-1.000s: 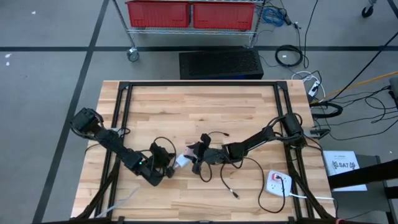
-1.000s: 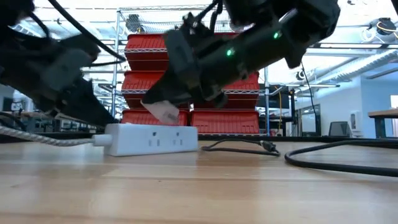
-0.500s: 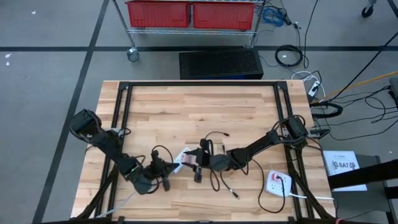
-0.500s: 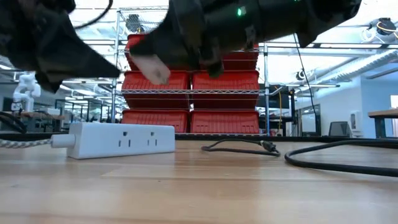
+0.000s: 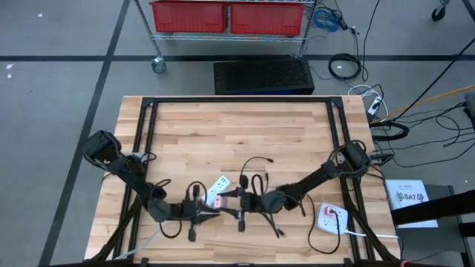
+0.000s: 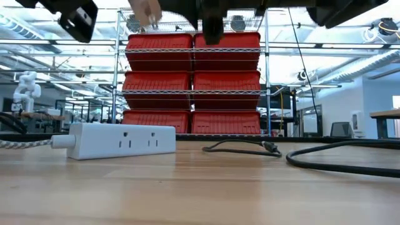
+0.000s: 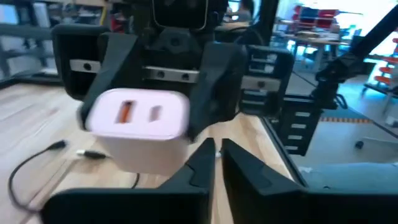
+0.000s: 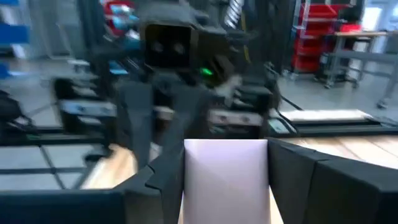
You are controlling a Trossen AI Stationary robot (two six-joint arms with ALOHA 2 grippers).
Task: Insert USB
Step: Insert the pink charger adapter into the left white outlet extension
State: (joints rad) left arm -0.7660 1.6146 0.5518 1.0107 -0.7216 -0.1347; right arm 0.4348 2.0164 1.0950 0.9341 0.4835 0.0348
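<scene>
While the right pincer (image 8: 227, 177) is clamping the white USB charger block (image 7: 138, 127) above the desk (image 5: 237, 137) at about 6 o'clock, its face is showing one orange and one pale port. The left pincer (image 7: 217, 163) is facing it, fingers nearly together. The writing "SA7" is readable on the white paper at the right.

Power strip (image 6: 114, 140) on the table (image 5: 223, 133), landmark for the layout. Right of it in the low view, a cable (image 6: 240, 149) lies on the table. Above the strip, the charger (image 6: 147, 10) sits between the right gripper (image 5: 236, 202) and left gripper (image 5: 202, 213). Behind the strip stands a shelf of bins (image 6: 190, 81).
</scene>
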